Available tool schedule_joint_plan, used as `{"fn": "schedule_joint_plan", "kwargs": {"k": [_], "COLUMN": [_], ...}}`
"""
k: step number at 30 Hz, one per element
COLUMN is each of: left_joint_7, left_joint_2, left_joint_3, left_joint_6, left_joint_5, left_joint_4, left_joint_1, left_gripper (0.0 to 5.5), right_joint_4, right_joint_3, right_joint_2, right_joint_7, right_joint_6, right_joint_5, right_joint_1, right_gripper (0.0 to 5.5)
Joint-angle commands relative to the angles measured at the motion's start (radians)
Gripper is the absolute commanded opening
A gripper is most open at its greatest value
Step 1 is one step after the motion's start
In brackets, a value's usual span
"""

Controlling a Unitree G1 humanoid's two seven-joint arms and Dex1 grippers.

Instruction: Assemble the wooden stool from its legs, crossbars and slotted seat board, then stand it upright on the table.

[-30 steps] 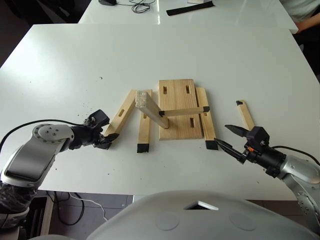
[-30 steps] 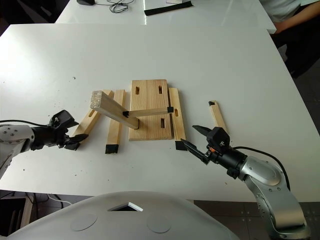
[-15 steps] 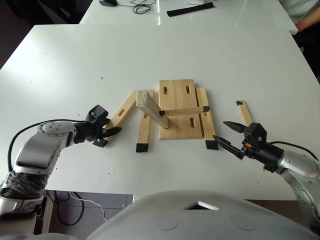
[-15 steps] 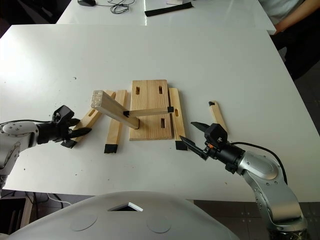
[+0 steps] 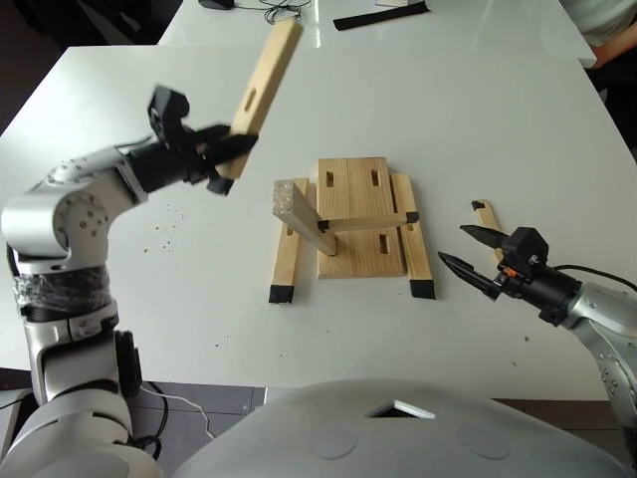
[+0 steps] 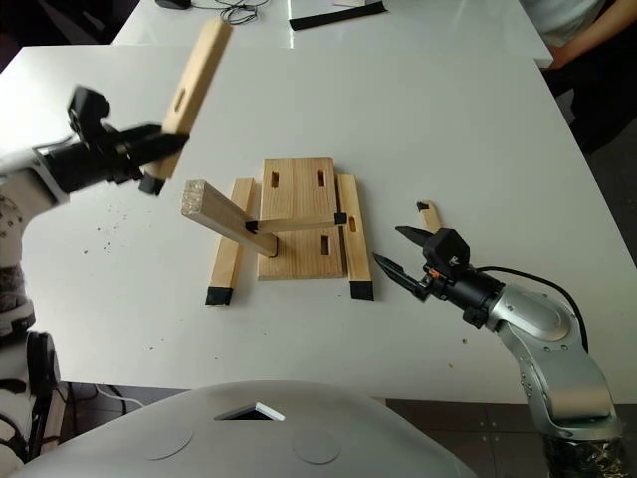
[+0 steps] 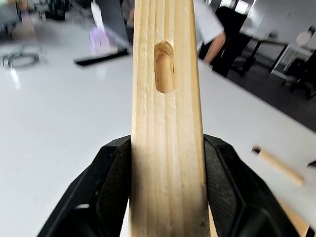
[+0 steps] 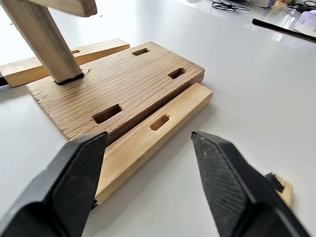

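Note:
My left gripper (image 5: pixel 221 149) is shut on a slotted wooden leg (image 5: pixel 263 80), held tilted in the air over the table's left half; the wrist view shows the leg (image 7: pixel 166 123) clamped between both fingers (image 7: pixel 113 182). The slotted seat board (image 5: pixel 356 214) lies flat mid-table, with one leg (image 5: pixel 304 217) plugged in and leaning, and a crossbar (image 5: pixel 366 221) joined to it. Two more legs lie flat beside the board, one on its left (image 5: pixel 287 257) and one on its right (image 5: pixel 410 234). My right gripper (image 5: pixel 474 261) stands open near the table, right of the board. A short crossbar (image 5: pixel 487 218) lies just beyond it.
A black strip (image 5: pixel 378 17) and cables (image 5: pixel 284 12) lie on the far table. Small crumbs (image 5: pixel 164 224) dot the white table (image 5: pixel 448 119) at the left. The table's front edge runs well to the near side of my right gripper.
My left gripper closed on the leftmost leg and lifted it off the table, up and away toward the far left. My right gripper shifted slightly right, staying open.

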Motion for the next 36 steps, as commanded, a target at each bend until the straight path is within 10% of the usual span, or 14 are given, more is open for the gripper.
{"fn": "schedule_joint_plan", "kwargs": {"k": [1, 6, 15, 36], "left_joint_7": [0.080, 0.154, -0.144, -0.314], "left_joint_2": [-0.060, -0.111, -0.018, 0.059], "left_joint_3": [0.142, 0.122, -0.179, -0.305], "left_joint_6": [0.041, 0.090, -0.031, -0.179], "left_joint_5": [-0.291, -0.664, -0.362, -0.204], "left_joint_4": [-0.079, -0.232, -0.386, -0.422], "left_joint_1": [-0.233, -0.196, 0.034, 0.126], "left_gripper": [2.03, 2.03, 2.03, 2.03], "right_joint_4": [0.030, -0.043, -0.037, -0.001], "right_joint_3": [-0.142, -0.298, -0.161, -0.114], "right_joint_2": [-0.027, -0.146, -0.248, -0.259], "right_joint_7": [0.032, 0.155, 0.091, 0.097], "right_joint_6": [0.033, 0.107, 0.297, 0.440], "right_joint_5": [0.131, 0.412, 0.828, 1.000], "right_joint_1": [-0.073, -0.171, -0.600, -0.750], "right_gripper": [3.15, 3.15, 3.15, 3.15]}}
